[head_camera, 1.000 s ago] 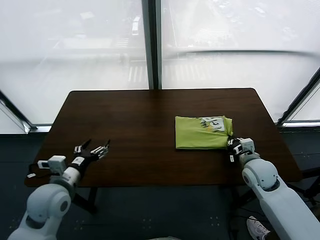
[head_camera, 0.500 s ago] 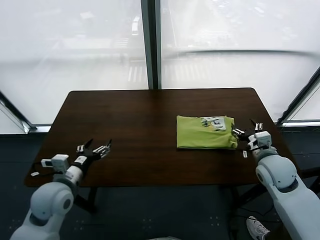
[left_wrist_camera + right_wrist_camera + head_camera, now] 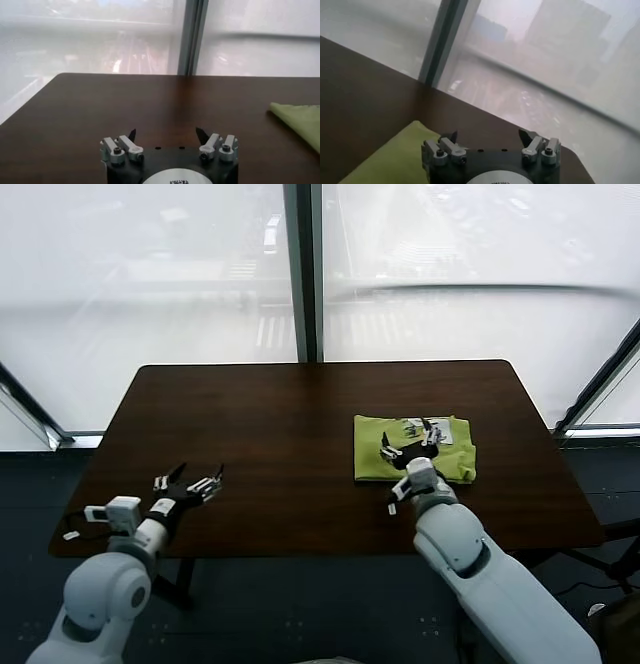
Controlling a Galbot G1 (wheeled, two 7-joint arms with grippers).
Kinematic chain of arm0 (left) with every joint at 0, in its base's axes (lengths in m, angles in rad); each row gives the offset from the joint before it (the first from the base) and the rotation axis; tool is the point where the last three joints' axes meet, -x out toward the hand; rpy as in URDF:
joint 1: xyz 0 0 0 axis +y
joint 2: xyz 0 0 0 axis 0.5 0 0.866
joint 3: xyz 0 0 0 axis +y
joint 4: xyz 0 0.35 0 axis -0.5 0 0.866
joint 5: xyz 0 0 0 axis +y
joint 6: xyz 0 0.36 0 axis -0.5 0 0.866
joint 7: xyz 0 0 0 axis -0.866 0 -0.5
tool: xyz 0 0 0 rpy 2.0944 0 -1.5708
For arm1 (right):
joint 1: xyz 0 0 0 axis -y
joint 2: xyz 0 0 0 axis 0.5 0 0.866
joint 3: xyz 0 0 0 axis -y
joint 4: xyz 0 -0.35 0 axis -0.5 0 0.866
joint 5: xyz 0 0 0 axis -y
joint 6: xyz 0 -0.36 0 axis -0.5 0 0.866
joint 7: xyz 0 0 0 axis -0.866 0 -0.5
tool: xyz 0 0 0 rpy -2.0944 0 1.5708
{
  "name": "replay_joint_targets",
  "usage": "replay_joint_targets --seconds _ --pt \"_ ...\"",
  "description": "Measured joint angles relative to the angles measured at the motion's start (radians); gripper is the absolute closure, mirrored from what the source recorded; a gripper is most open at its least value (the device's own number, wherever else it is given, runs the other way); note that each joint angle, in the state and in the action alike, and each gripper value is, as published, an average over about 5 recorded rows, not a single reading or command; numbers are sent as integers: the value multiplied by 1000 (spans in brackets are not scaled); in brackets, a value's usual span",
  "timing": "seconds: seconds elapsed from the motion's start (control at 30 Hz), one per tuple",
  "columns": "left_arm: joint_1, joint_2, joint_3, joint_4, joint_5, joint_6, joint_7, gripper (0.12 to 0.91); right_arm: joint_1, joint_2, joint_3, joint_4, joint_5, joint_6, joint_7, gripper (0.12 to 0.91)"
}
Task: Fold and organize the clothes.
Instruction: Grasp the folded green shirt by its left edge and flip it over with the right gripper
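The lime-green T-shirt (image 3: 412,452) lies folded into a flat rectangle on the right half of the dark brown worktop (image 3: 270,444), a white printed patch showing along its far edge. The right tool (image 3: 407,442) is over the shirt's near part, its fingers spread apart with nothing between them; whether it touches the cloth cannot be told. In the right wrist view the green fabric (image 3: 395,157) shows just beyond the spread fingers. The left tool (image 3: 187,481) sits over the worktop's near-left edge, well apart from the shirt, fingers likewise apart and empty. Behind the worktop stand frosted window panes (image 3: 150,274).
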Motion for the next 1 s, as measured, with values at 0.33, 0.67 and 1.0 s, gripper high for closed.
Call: replay_joint_targets --seconds 0.33,0.67,1.0 --pt "19 -10 -4 -1 18 -11 2 123 63 87 -67 -115 -38 -34 7 118" --pt "21 -8 -8 1 18 -18 4 123 83 112 -73 -163 -37 -56 1 349" --pt "19 -5 -17 2 12 -18 3 123 83 124 -50 -141 83 62 -68 851"
